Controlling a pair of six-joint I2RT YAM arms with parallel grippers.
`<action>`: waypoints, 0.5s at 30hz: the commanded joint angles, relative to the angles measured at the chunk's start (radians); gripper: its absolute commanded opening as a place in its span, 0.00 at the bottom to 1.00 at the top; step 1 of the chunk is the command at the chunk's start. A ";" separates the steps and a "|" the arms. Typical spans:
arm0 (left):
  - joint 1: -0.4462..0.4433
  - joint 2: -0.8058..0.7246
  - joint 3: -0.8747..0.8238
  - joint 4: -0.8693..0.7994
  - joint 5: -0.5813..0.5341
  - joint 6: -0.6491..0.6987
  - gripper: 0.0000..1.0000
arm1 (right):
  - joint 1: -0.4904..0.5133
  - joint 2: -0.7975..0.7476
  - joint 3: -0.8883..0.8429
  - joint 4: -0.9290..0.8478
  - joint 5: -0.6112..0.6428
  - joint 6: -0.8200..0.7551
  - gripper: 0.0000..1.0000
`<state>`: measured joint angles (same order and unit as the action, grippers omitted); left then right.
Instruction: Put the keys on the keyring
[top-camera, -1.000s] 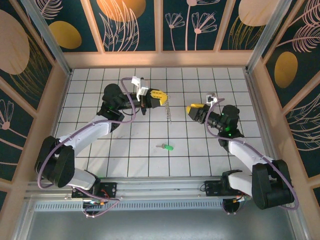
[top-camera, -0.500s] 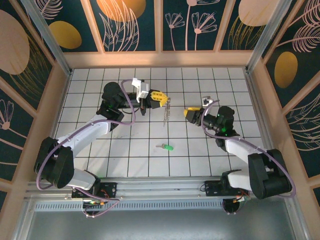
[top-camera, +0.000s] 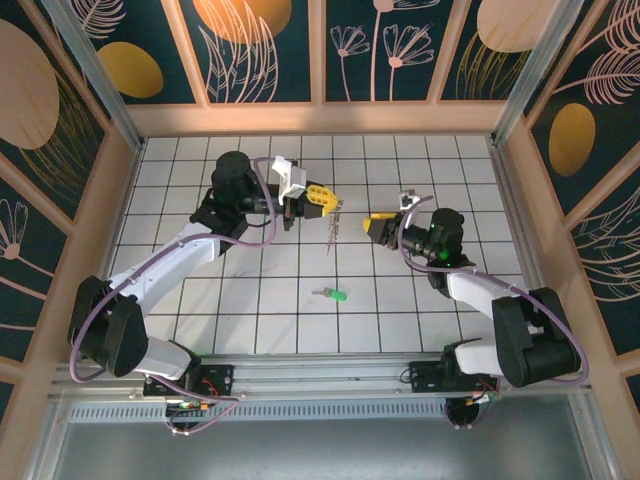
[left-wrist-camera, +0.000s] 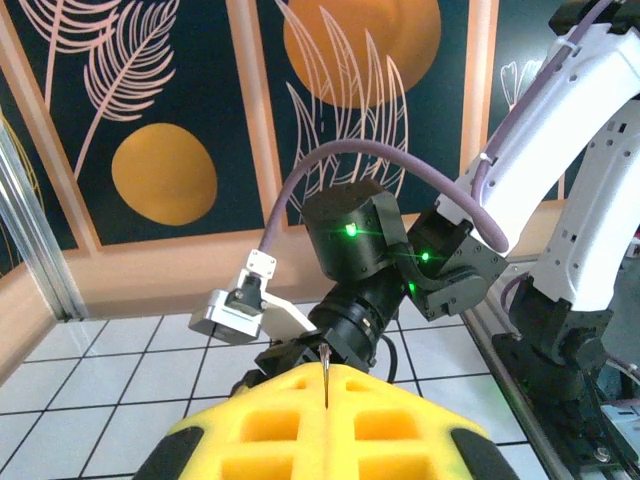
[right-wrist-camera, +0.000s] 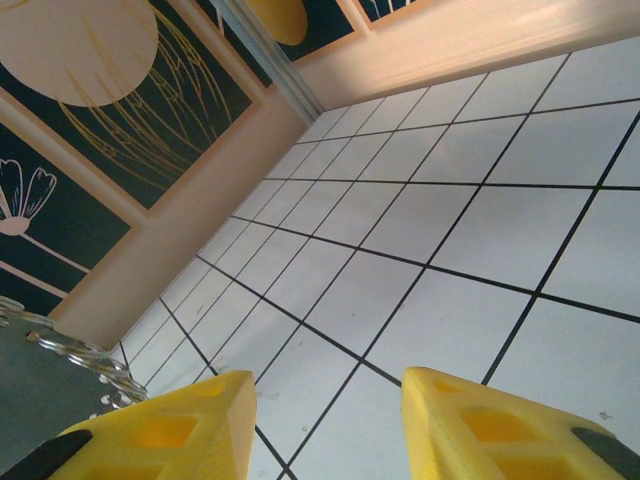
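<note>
My left gripper (top-camera: 326, 199) hovers over the middle of the tiled floor, shut on the keyring (top-camera: 334, 228), which hangs down from its yellow fingers as a thin loop with greyish metal pieces. In the left wrist view the ring's dark edge (left-wrist-camera: 326, 365) sticks up from the seam of the closed left gripper (left-wrist-camera: 326, 388). My right gripper (top-camera: 369, 222) faces it from the right, about one tile away, open with nothing between its fingers. In the right wrist view the open right gripper (right-wrist-camera: 330, 398) looks over bare tiles, with the keyring's metal pieces (right-wrist-camera: 72, 353) at the left edge. The green-headed key (top-camera: 335, 294) lies on the floor, nearer the front.
A wooden rim (top-camera: 320, 120) and patterned panels wall in the white tiled floor (top-camera: 200, 300) on three sides. The right arm's wrist (left-wrist-camera: 360, 245) stands directly ahead of the left gripper. Open tiles lie around the key.
The right gripper has moved left, closer to the hanging keyring. The left wrist has shifted slightly and the keyring has swung a little left. The key has not moved.
</note>
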<state>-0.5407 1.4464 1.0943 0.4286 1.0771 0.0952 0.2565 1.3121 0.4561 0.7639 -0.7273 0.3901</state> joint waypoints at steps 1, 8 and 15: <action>-0.005 -0.003 0.027 -0.031 0.019 0.037 0.00 | 0.006 -0.007 0.033 0.038 -0.022 -0.025 0.43; -0.005 -0.004 -0.048 0.223 -0.068 -0.167 0.00 | 0.008 -0.022 0.029 0.040 -0.015 -0.020 0.42; -0.005 0.006 -0.176 0.690 -0.159 -0.480 0.00 | 0.016 -0.028 0.023 0.066 -0.009 -0.005 0.42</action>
<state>-0.5426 1.4487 0.9581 0.8154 0.9707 -0.2054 0.2581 1.3098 0.4576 0.7731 -0.7265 0.3912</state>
